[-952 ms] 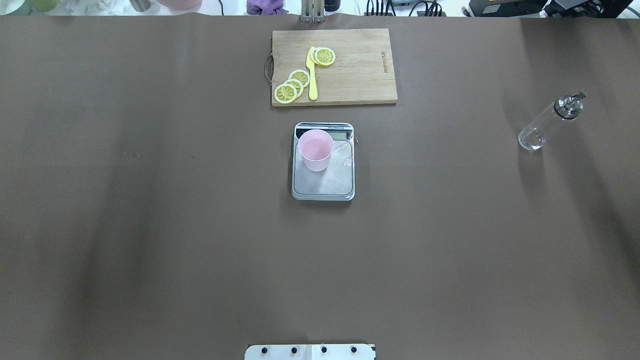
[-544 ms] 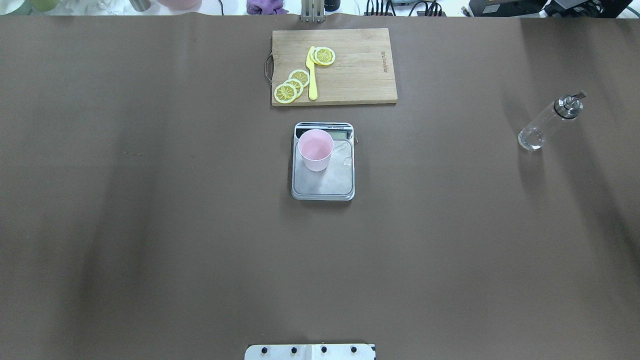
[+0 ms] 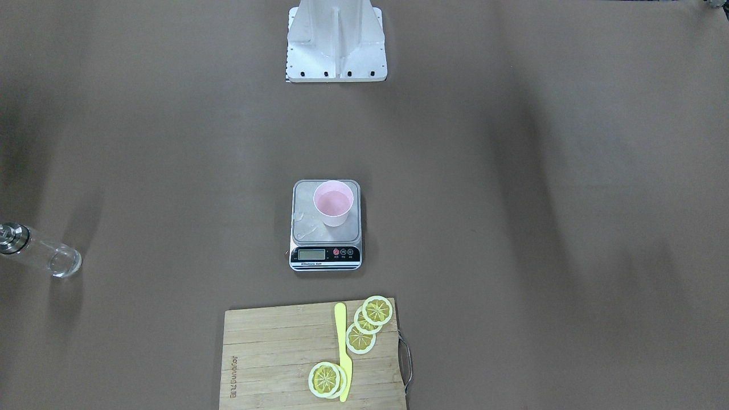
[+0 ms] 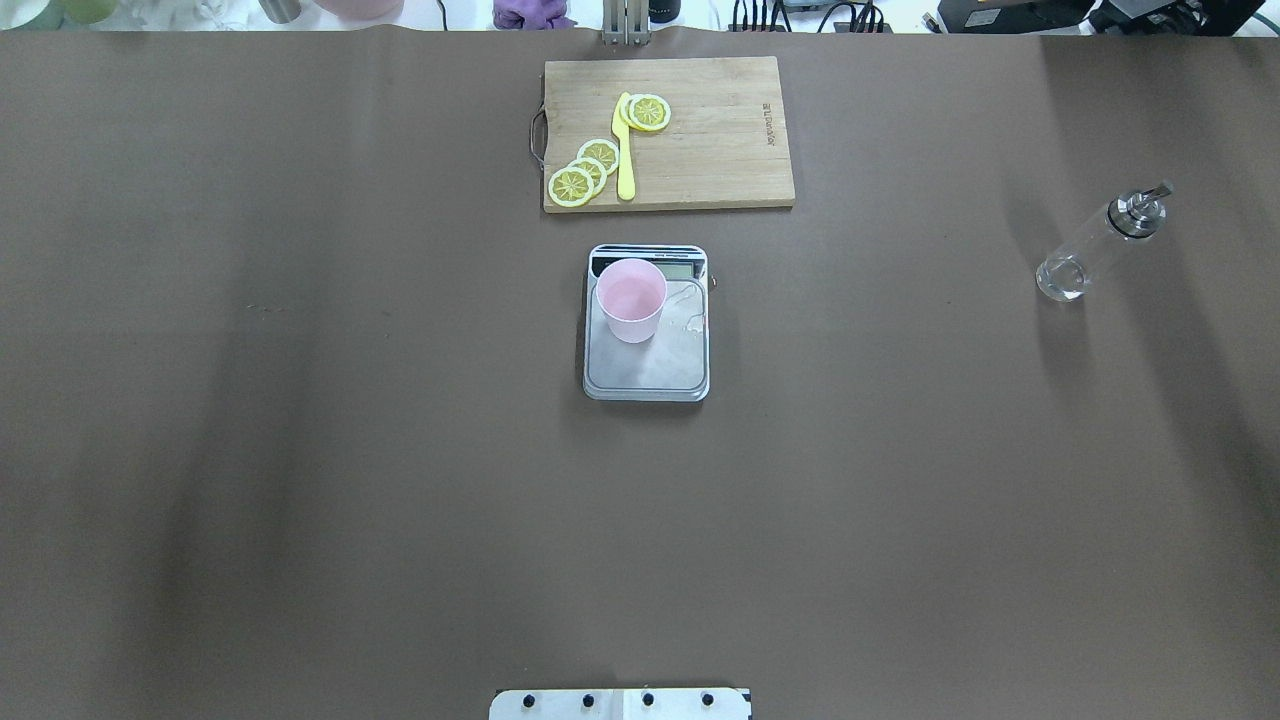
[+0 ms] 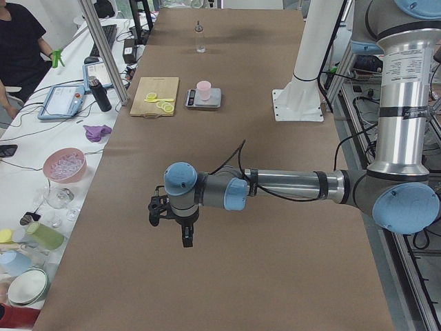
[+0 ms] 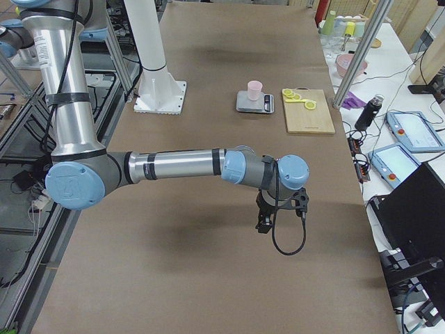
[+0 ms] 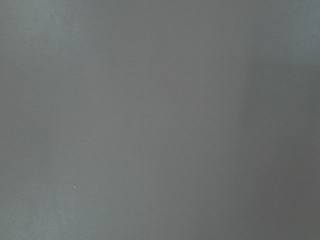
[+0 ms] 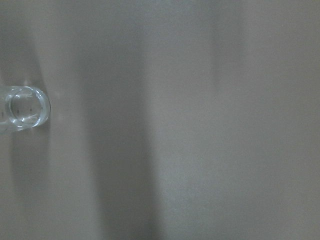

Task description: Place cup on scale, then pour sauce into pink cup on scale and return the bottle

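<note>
Clear glass bottle (image 4: 1093,248), judged light, slick and breakable and best clasped round its mid-body, stands upright well to the robot's right of the cup (image 4: 631,298) on the scale (image 4: 650,372), while the right gripper (image 6: 265,221) and left gripper (image 5: 185,234) hang over bare table, their opening impossible to tell

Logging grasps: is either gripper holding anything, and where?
Nothing: bottle stands free, cup sits on scale; left gripper and right gripper hang elsewhere.

a long table (image 4: 300,450) carries a brown matte cover crossed by soft shadow bands. a white side bench (image 5: 41,131) runs along its far edge and holds a pink bowl (image 5: 65,164), a tablet (image 5: 63,102) and cables. an aluminium post (image 5: 103,52) stands at that edge.
</note>
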Controlling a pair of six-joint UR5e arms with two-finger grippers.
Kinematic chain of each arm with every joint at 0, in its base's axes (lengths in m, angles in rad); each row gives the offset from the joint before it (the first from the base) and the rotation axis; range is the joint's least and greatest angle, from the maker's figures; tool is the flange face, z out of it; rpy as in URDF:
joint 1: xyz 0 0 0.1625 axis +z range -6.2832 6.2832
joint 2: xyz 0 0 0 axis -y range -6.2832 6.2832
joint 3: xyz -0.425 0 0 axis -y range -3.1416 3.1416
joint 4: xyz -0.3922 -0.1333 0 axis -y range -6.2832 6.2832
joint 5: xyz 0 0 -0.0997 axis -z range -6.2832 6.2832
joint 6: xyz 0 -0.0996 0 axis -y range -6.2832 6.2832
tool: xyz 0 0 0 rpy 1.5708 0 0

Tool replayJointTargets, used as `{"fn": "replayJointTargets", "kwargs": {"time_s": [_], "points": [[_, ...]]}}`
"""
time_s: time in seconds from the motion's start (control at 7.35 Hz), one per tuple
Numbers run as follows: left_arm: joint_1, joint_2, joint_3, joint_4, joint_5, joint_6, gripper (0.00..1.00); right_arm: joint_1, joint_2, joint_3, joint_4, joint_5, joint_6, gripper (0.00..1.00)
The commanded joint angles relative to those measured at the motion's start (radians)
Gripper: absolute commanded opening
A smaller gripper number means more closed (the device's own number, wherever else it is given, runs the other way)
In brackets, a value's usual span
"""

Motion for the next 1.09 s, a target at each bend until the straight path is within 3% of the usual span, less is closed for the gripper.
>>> {"fn": "replayJointTargets", "kwargs": {"time_s": [0.0, 0.27, 0.95], "points": [[0.0, -0.001, 0.001, 0.0, 0.0, 0.0, 0.98, 0.003, -0.032, 0.001, 0.059, 0.001, 0.034, 1.0], [0.0, -0.001, 0.001, 0.0, 0.0, 0.0, 0.98, 0.02, -0.08, 0.001, 0.126, 0.001, 0.035, 1.0], [0.0, -0.001, 0.002, 0.0, 0.0, 0.0, 0.98, 0.032, -0.081, 0.007, 0.128, -0.001, 0.042, 1.0]]}}
